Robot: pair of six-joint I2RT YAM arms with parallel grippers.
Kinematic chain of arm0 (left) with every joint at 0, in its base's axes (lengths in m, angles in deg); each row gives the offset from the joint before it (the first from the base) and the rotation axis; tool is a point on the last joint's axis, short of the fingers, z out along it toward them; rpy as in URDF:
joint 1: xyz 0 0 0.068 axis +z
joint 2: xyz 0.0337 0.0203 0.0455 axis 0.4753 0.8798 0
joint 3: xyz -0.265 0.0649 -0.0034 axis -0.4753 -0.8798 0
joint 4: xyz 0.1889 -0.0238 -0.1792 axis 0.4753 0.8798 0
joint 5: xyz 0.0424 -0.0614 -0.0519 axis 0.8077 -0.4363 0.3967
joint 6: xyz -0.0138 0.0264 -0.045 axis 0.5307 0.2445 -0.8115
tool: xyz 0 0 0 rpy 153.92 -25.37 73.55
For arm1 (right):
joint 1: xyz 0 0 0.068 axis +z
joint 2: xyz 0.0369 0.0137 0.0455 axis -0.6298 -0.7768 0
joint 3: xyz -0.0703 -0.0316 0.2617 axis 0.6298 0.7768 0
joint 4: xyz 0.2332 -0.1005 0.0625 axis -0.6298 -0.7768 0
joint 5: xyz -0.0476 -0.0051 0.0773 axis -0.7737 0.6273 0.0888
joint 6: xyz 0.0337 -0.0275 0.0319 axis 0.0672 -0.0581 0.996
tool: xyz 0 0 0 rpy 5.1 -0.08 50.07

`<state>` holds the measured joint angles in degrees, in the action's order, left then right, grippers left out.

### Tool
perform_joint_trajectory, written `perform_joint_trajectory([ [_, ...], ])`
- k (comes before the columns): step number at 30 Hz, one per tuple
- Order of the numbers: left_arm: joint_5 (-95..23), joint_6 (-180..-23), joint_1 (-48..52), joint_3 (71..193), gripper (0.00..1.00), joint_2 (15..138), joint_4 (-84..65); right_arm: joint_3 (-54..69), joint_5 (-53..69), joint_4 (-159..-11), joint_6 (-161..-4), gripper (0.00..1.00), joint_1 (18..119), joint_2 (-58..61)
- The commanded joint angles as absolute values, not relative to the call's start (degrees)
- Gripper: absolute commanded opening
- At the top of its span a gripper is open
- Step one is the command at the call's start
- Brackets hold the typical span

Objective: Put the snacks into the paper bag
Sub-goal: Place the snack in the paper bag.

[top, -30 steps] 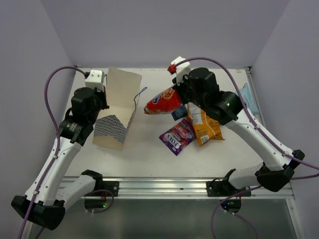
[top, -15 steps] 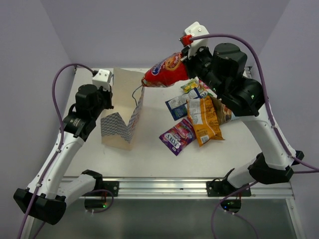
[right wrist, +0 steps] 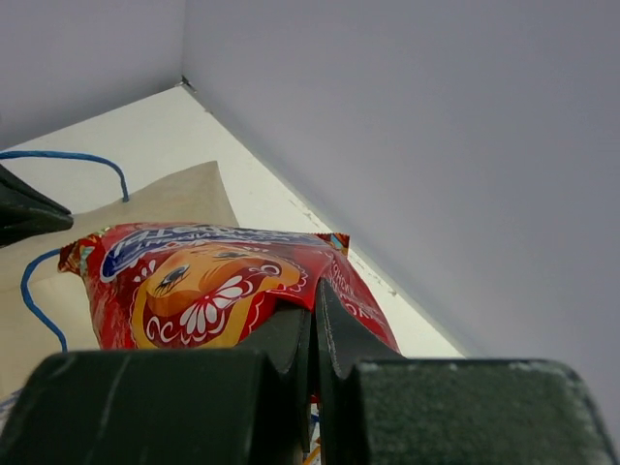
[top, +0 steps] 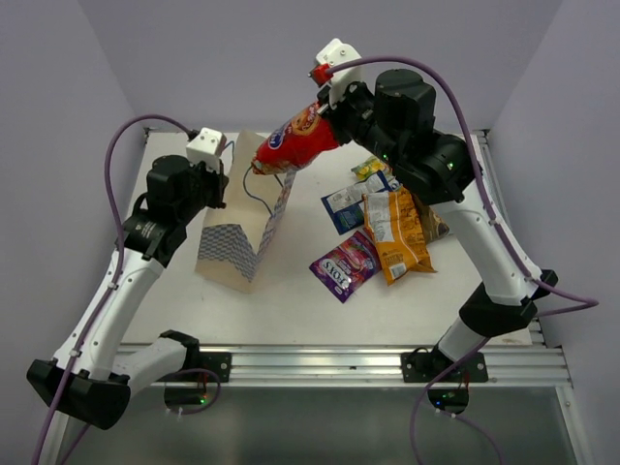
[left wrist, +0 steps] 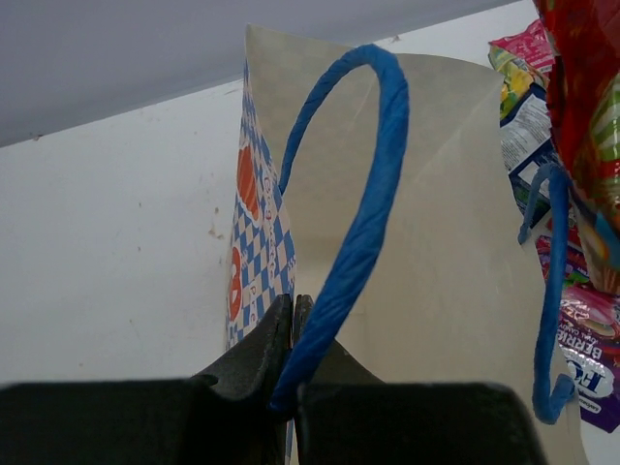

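Note:
The paper bag (top: 237, 232) stands upright left of centre, checkered outside, plain brown inside (left wrist: 436, 262). My left gripper (top: 221, 176) is shut on the bag's left rim beside a blue cord handle (left wrist: 363, 208) and holds it up. My right gripper (top: 327, 116) is shut on the edge of the red cookie bag (top: 288, 143), which hangs tilted above the bag's mouth; it fills only part of the right wrist view (right wrist: 208, 286). On the table lie the orange chip bag (top: 395, 235), the purple pack (top: 345, 263), a light-blue bag (top: 344, 205) and a yellow-green pack (top: 369, 170).
The table's back wall and side walls close in the work area. A metal rail (top: 320, 360) runs along the near edge. The remaining snacks cluster right of the bag, under my right arm (top: 455, 184).
My right gripper has carried the red cookie bag up and left, from beside the snack pile to above the bag's mouth. My left gripper has raised the bag's rim, standing it more upright.

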<state>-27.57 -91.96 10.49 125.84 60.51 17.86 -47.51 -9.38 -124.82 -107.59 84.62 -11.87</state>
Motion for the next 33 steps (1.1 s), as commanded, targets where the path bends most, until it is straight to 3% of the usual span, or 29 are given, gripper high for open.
perform_joint_trajectory([
  [1,-29.5,-90.2,9.6,128.9,0.0,61.7,19.0,-53.7,-8.4,-112.0,-109.2,0.0,84.6,-10.3],
  [10,-17.5,-91.0,9.5,130.7,0.0,61.6,20.3,-51.8,-12.1,-106.8,-110.2,0.0,84.6,-6.5],
  [24,-23.6,-90.2,9.0,131.5,0.0,62.5,22.2,-54.5,-8.5,-107.8,-109.2,0.0,84.6,-7.5],
  [33,-25.6,-90.6,9.0,132.9,0.0,62.3,21.1,-47.0,3.3,-109.5,-106.3,0.0,85.3,-7.4],
])
